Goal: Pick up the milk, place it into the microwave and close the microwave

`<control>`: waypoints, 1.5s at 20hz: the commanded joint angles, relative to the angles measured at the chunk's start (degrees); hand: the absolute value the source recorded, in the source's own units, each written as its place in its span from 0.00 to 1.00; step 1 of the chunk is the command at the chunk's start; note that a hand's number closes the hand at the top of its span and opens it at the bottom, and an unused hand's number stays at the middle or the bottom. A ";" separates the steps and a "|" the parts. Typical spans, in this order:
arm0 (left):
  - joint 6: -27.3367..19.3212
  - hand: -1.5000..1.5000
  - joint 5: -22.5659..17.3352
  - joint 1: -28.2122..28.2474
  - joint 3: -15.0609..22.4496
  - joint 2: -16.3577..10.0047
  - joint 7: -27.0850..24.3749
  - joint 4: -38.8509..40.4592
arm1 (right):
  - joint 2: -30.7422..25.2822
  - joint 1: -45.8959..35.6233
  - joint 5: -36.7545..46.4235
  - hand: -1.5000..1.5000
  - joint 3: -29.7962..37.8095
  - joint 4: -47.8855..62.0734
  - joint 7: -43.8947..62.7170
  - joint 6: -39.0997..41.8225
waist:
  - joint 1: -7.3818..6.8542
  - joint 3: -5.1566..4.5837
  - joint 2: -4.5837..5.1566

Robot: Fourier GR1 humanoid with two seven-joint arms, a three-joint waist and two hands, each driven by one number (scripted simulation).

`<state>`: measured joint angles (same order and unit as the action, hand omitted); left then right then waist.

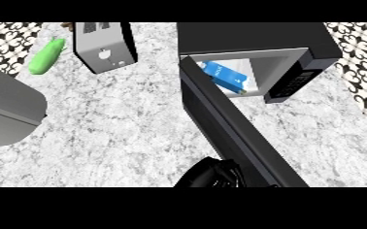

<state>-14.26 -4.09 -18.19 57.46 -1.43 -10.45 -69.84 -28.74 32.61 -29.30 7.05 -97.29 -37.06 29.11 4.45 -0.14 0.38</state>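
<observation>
The black microwave (258,36) stands at the back right with its door (237,131) swung wide open toward me. Inside, the blue and white milk carton (228,77) lies tilted on the cavity floor, with no hand on it. My left hand (209,174) shows at the lower edge, just left of the door's outer face near its free end. Its fingers (231,169) are relaxed, hold nothing and reach up to the door. The right hand does not show; a grey rounded object stands at the left edge.
A silver toaster (105,46) stands at the back left of the marble counter (122,126). A green vegetable (46,56) lies left of the toaster. The microwave's control panel (294,82) faces front right.
</observation>
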 commanded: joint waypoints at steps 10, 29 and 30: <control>-17.55 1.00 -10.31 -13.29 6.44 1.36 1.56 0.78 | -4.58 -0.67 -5.03 0.00 -2.43 -12.56 5.63 3.91 | 4.70 -0.19 0.65; -26.40 1.00 -26.22 -31.76 -2.90 1.42 -1.81 13.93 | -8.36 -0.87 -11.20 0.00 -0.97 -19.95 11.88 2.56 | 9.80 -0.09 2.61; -25.49 1.00 -27.75 -32.84 -4.36 1.42 -2.39 13.94 | -7.75 -1.21 -12.20 0.00 -1.29 -20.06 12.35 1.47 | 9.37 -0.14 2.87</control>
<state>-39.97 -28.55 -47.54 55.69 -0.10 -11.52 -57.91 -36.13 31.80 -39.98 5.51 -116.57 -25.68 31.19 13.33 -0.24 2.81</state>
